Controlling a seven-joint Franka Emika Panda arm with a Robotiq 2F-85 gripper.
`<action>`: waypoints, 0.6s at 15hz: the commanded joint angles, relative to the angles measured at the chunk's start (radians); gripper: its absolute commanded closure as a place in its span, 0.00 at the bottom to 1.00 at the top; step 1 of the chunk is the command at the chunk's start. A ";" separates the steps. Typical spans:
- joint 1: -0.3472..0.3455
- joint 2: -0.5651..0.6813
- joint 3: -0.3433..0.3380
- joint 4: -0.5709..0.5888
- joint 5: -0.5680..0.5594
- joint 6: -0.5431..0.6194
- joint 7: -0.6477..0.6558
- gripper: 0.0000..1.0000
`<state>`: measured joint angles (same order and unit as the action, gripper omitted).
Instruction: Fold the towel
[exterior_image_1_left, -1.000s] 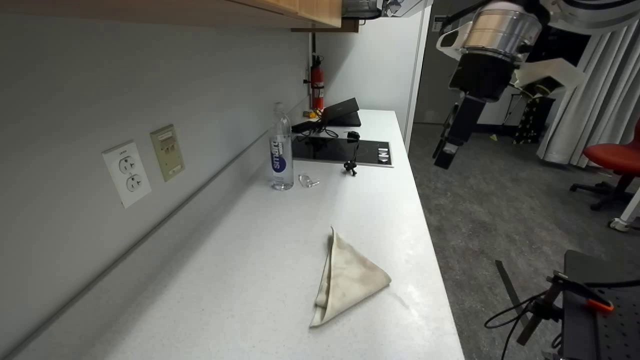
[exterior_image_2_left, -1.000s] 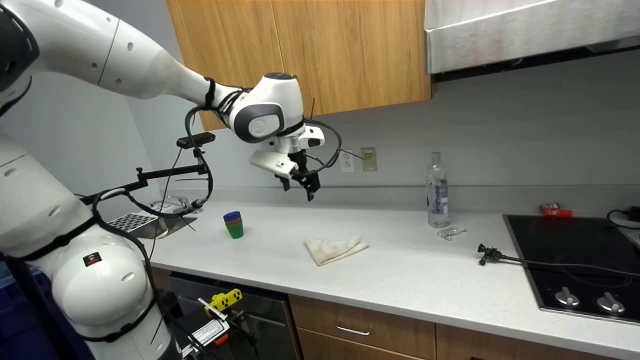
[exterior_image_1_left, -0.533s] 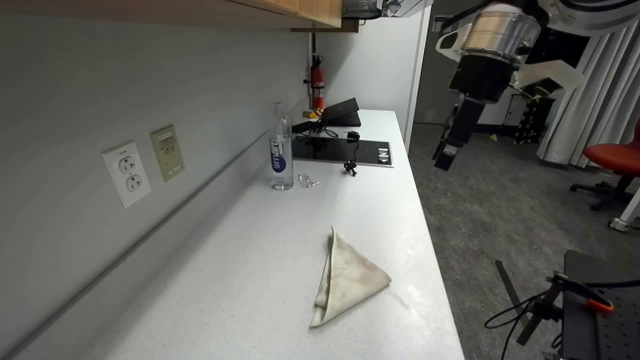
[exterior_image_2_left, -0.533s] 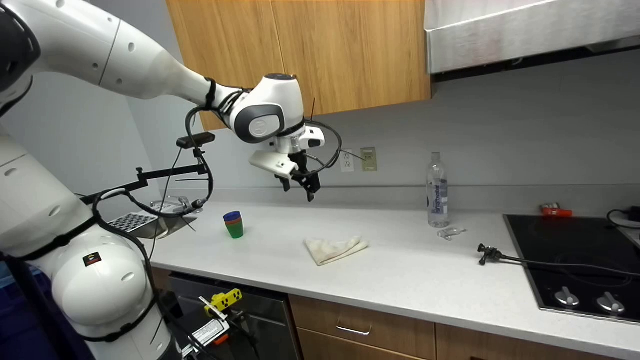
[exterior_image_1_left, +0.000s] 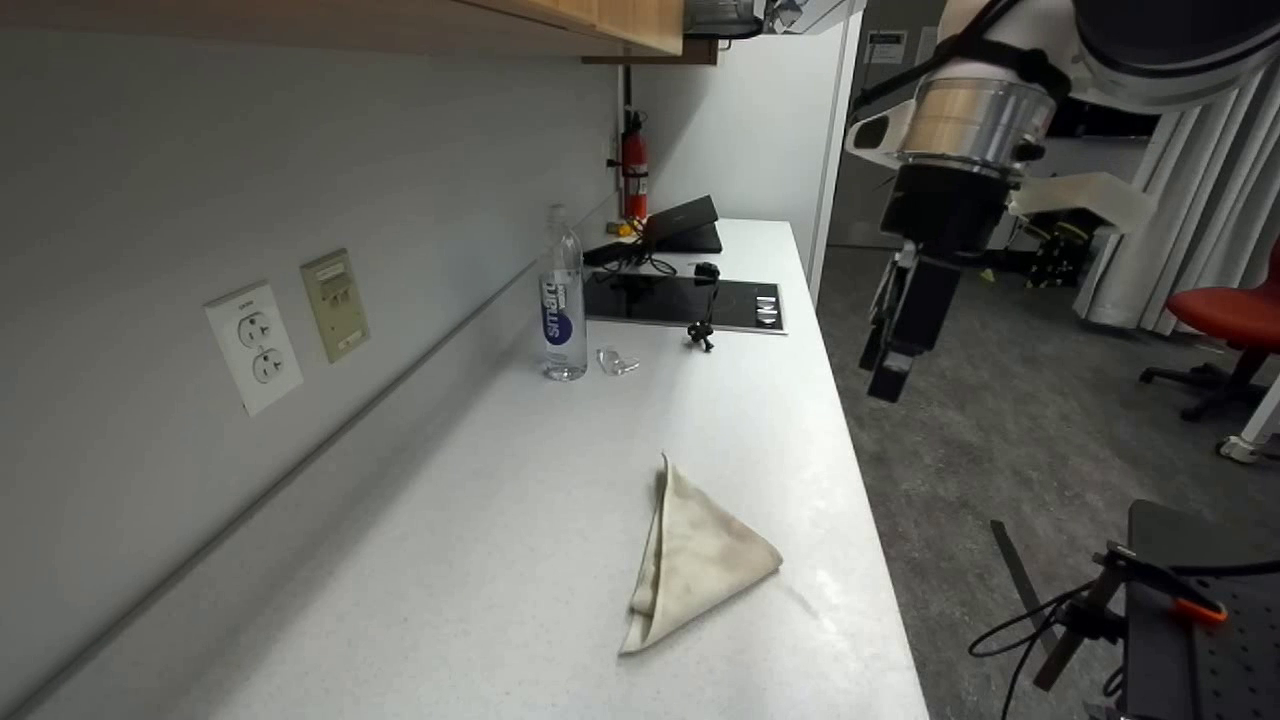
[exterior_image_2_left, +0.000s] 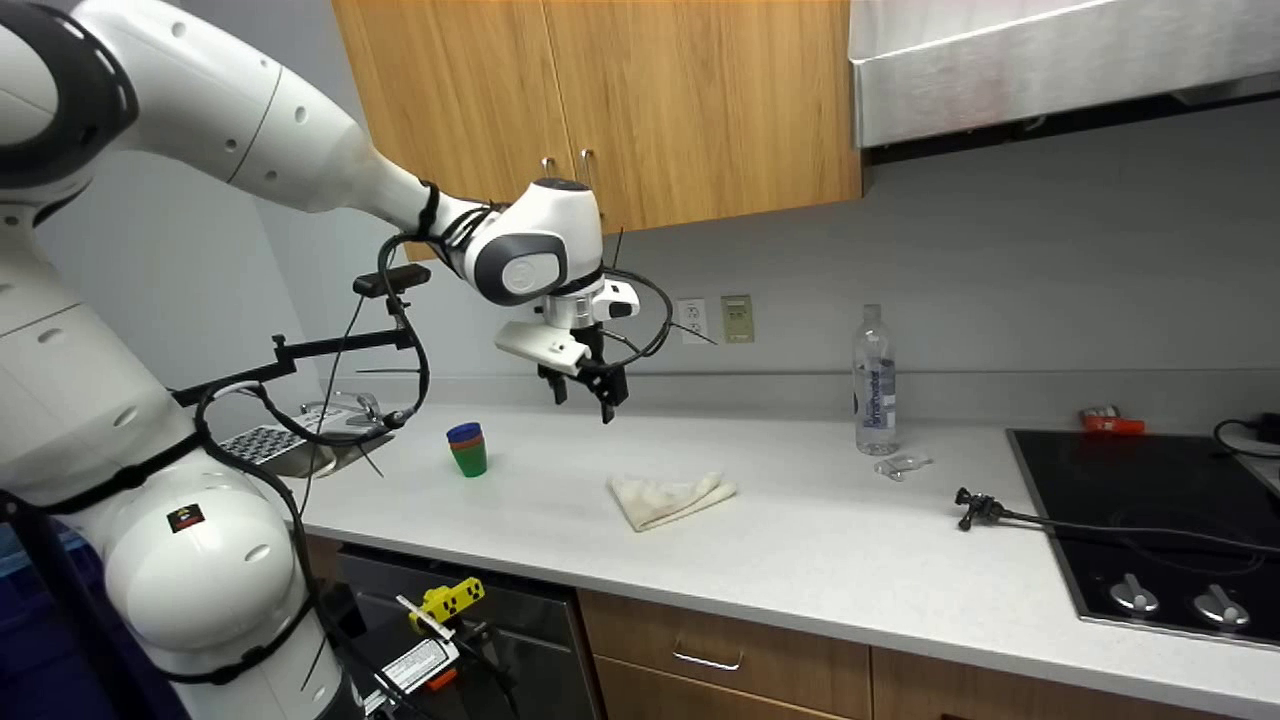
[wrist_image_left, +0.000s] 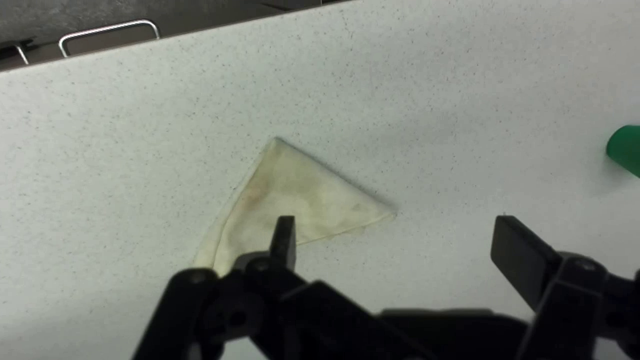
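The towel is a small cream cloth, creased and folded to a rough triangle, flat on the white counter. It shows in both exterior views (exterior_image_1_left: 705, 555) (exterior_image_2_left: 668, 500) and in the wrist view (wrist_image_left: 305, 195), where one finger covers part of its lower edge. My gripper (wrist_image_left: 395, 220) is open, with its fingers wide apart and nothing between them. In both exterior views the gripper (exterior_image_1_left: 878, 380) (exterior_image_2_left: 583, 400) hangs in the air above counter height, apart from the towel. In the wrist view the towel's right corner points into the gap between the fingers.
Stacked cups (exterior_image_2_left: 468, 452) stand on the counter (exterior_image_2_left: 820, 560) near the sink; the green one edges into the wrist view (wrist_image_left: 627, 150). A water bottle (exterior_image_1_left: 564, 310) and a small clear object (exterior_image_2_left: 900, 466) stand near the cooktop (exterior_image_2_left: 1160, 510). Cabinets (exterior_image_2_left: 700, 110) hang above.
The arm and gripper have moved down, shifting a little left in both exterior views. The towel has not moved. The gripper has stayed apart from it.
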<state>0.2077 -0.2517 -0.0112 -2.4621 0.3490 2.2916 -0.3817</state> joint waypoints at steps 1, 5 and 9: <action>0.015 0.071 0.036 0.031 0.000 -0.011 -0.068 0.00; 0.040 0.155 0.093 0.054 0.004 -0.018 -0.143 0.00; 0.048 0.237 0.157 0.103 -0.028 -0.011 -0.185 0.00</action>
<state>0.2523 -0.0830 0.1147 -2.4221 0.3447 2.2914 -0.5252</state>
